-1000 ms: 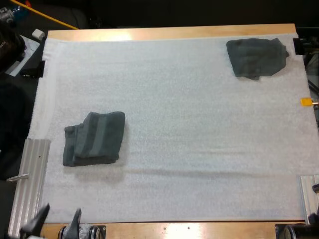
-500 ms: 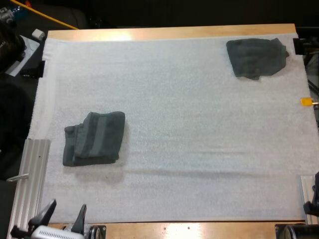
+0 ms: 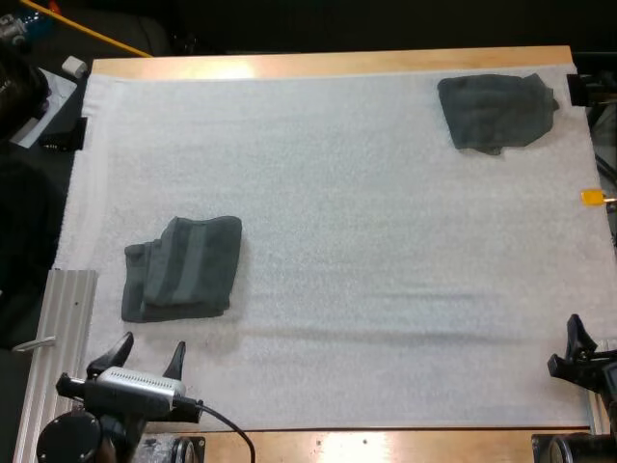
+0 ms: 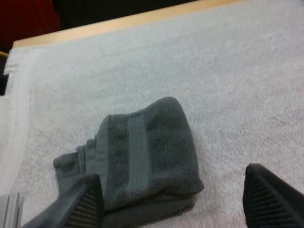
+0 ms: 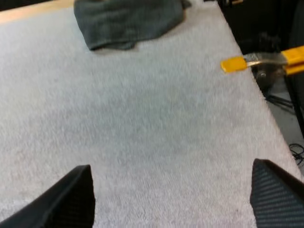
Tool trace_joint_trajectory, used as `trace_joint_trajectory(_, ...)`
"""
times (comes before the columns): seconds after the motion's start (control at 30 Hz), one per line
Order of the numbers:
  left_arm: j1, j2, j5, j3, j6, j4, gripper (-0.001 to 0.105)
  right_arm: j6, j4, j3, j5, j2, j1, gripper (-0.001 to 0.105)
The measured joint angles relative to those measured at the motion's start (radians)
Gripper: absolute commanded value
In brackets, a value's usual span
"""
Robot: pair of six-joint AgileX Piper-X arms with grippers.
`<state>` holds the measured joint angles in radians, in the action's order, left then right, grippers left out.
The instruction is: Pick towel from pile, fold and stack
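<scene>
Left pincer (image 3: 149,349) wide, empty, just short of the folded towel (image 3: 183,267) at the mat (image 3: 366,241)'s near left. Right pincer (image 3: 569,345) wide, empty, at the near right edge. Crumpled towel (image 3: 496,111) well apart, far right corner. Likely soft, light and limp; pinch a raised edge fold.

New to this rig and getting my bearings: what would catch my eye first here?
Two dark towels stand out on the white mat: a folded stack near its left side, just ahead of the open left gripper, and a crumpled towel at the far right corner. The right gripper hangs open over bare mat.
</scene>
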<state>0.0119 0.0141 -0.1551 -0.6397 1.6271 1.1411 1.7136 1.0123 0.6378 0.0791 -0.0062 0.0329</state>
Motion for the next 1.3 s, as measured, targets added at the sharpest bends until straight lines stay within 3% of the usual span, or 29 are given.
trace_joint_trajectory(0.43,0.0,-0.001,0.0,0.102,-0.003,-0.036,0.06,0.0,0.001,-0.088,0.0,0.0,0.0,0.067)
trace_joint_trajectory(1.3,0.0,-0.001,0.0,0.104,-0.003,-0.047,0.06,0.0,0.008,-0.091,0.0,0.0,-0.016,0.066)
